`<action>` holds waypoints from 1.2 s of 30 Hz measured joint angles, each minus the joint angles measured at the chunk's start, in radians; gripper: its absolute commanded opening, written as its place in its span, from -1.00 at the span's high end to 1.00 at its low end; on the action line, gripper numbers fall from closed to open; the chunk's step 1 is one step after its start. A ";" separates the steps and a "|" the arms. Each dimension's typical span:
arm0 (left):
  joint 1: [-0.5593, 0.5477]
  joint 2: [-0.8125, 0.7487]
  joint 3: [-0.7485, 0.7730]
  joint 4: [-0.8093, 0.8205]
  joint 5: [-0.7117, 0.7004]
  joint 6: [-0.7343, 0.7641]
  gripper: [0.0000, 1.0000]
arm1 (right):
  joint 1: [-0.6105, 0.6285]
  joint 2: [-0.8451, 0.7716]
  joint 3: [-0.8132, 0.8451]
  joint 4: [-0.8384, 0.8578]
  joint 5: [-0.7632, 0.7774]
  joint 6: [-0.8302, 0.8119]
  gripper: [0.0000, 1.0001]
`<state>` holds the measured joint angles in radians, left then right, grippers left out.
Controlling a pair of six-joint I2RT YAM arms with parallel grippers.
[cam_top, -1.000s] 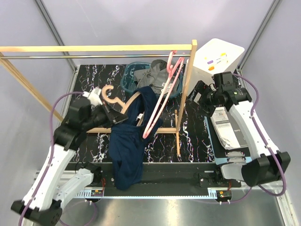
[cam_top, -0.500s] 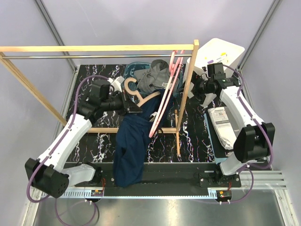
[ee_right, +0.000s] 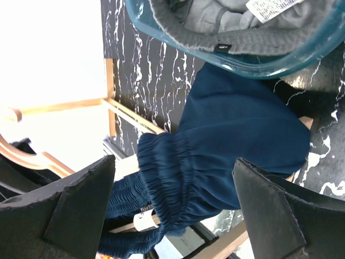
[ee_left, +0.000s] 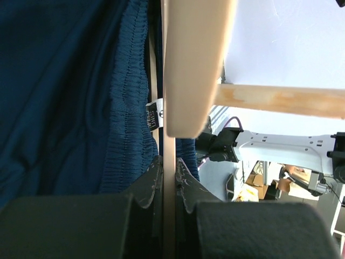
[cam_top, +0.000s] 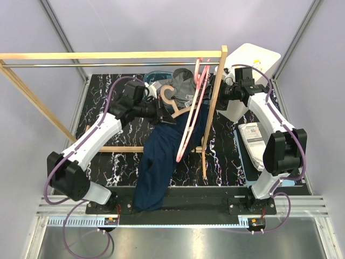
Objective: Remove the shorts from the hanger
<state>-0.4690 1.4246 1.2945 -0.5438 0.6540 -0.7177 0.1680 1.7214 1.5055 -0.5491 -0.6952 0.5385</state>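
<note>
The navy shorts (cam_top: 160, 156) hang from a wooden hanger (cam_top: 173, 101) and trail down to the table's near edge. My left gripper (cam_top: 160, 112) is shut on the hanger's thin bar (ee_left: 169, 135), with the shorts' waistband (ee_left: 126, 108) beside it. The grey shorts (cam_top: 180, 85) with a white label lie in a teal basket (cam_top: 146, 86). My right gripper (cam_top: 223, 99) is open by the rack post. In the right wrist view its fingers (ee_right: 81, 208) stand wide apart with the navy shorts (ee_right: 237, 140) beyond them, below the basket (ee_right: 242, 62).
A wooden clothes rack (cam_top: 108, 55) spans the back, its post (cam_top: 214, 108) between the arms. A pink hanger (cam_top: 190, 121) hangs from the rail beside the navy shorts. A white box (cam_top: 250, 62) stands back right. A printed packet (cam_top: 257, 144) lies at the right.
My left arm has carried the wooden hanger and navy shorts to the right and farther back, toward the basket. My right arm has reached back and left to the rack post.
</note>
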 measured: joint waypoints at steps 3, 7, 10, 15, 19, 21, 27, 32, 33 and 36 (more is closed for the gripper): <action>-0.004 0.046 0.047 -0.003 0.000 -0.010 1.00 | 0.000 0.000 -0.018 0.007 -0.014 -0.039 -0.84; -0.007 0.103 0.125 -0.003 -0.002 -0.018 1.00 | -0.001 0.000 -0.029 -0.002 -0.017 -0.100 -0.77; -0.013 0.127 0.168 -0.003 -0.002 -0.021 1.00 | -0.001 0.000 -0.029 -0.006 -0.008 -0.135 -0.56; -0.048 0.143 0.185 -0.003 -0.007 -0.025 1.00 | -0.001 0.000 -0.027 -0.026 0.035 -0.131 0.06; -0.075 0.148 0.185 -0.009 -0.024 -0.022 1.00 | -0.001 0.000 -0.019 -0.040 0.099 -0.105 0.55; -0.079 0.148 0.185 -0.022 -0.034 -0.006 1.00 | 0.002 0.000 -0.005 -0.061 0.142 -0.098 0.83; -0.079 0.098 0.130 -0.044 -0.062 0.079 1.00 | 0.008 0.000 0.092 -0.201 0.320 -0.072 1.00; -0.085 -0.053 0.000 -0.036 -0.094 0.174 1.00 | 0.015 0.021 0.148 -0.309 0.392 -0.046 1.00; -0.089 -0.086 -0.029 -0.032 -0.105 0.192 1.00 | 0.019 0.031 0.159 -0.328 0.399 -0.047 1.00; -0.088 -0.174 -0.096 -0.016 -0.124 0.220 1.00 | 0.031 0.054 0.197 -0.367 0.408 -0.048 1.00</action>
<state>-0.5571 1.2510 1.1984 -0.5594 0.5301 -0.4973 0.1986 1.7752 1.7023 -0.9161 -0.2871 0.4908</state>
